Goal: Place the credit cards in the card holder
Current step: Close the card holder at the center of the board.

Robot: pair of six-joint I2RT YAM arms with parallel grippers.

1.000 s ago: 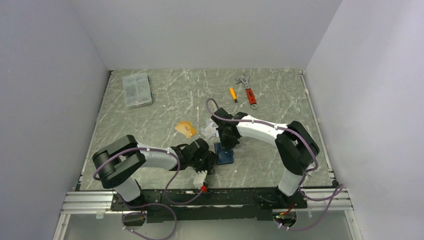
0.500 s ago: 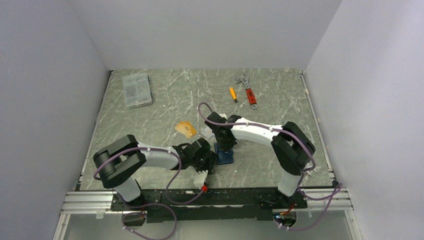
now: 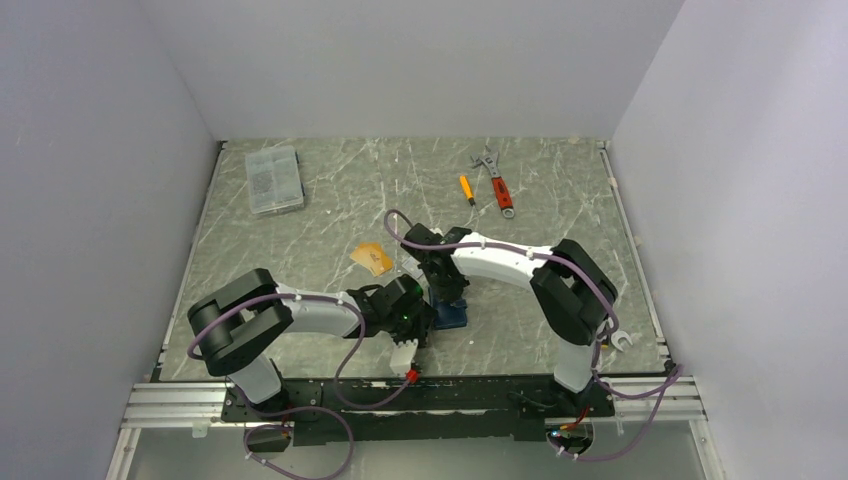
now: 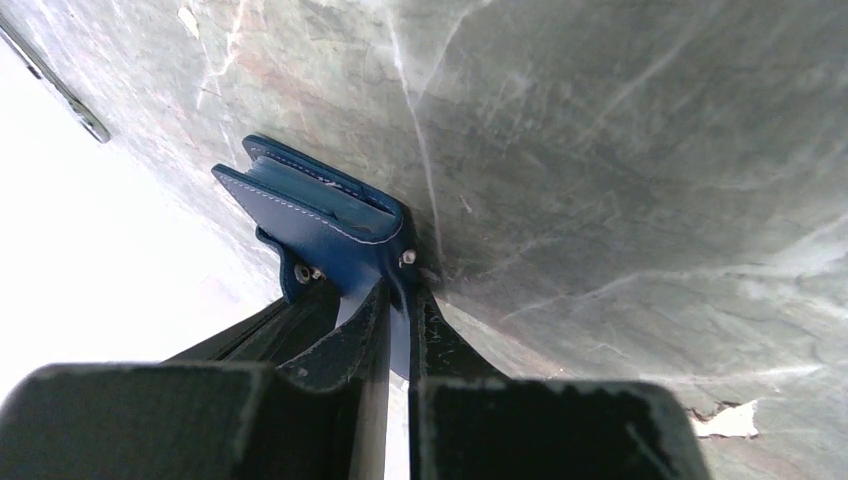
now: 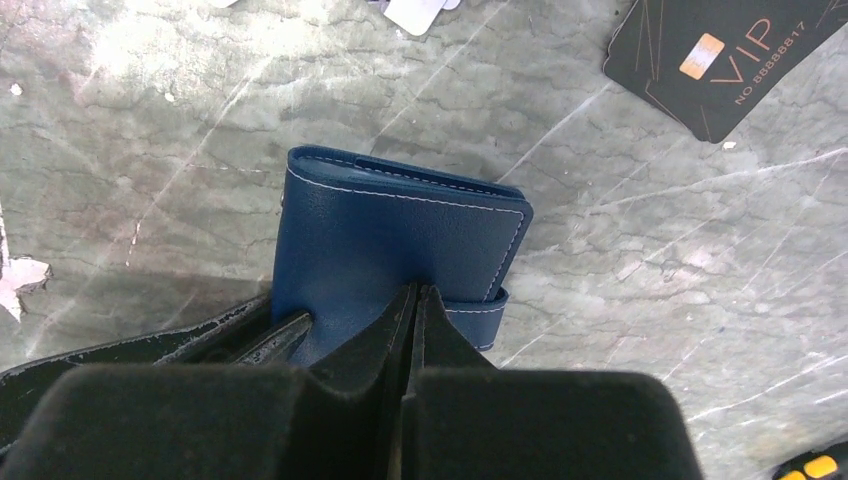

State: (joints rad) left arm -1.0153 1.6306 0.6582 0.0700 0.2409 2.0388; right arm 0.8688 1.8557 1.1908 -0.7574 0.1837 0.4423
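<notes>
**Card holder** (image 5: 400,235): navy-blue leather-like wallet, folded shut. It is laid on the grey marbled bench (image 3: 330,220) at the near middle, between the two wrists.

**Left jaws:** almost closed. A blue flap at the holder's edge is pinched between them, as shown in the left wrist view.

**Right jaws:** fully closed, with nothing held between them. The tips are placed over the holder's top face, just beside the snap tab (image 5: 478,308). Contact with the leather cannot be confirmed.

**Credit cards:**
- Some fanned orange-gold cards are laid flat to the far left of the holder, apart from it.
- One black card (image 5: 725,45) with gold "VIP" lettering is seen near the holder, not touching it.
- A white card's corner (image 5: 415,12) is cut off by the edge of the right wrist view.

No card is seen inside the holder.

**Other items:**
- A clear compartment box (image 3: 274,179) is placed at the far left.
- A red-handled wrench (image 3: 497,182) and a small yellow-handled screwdriver (image 3: 466,189) are laid side by side at the far right of centre.
</notes>
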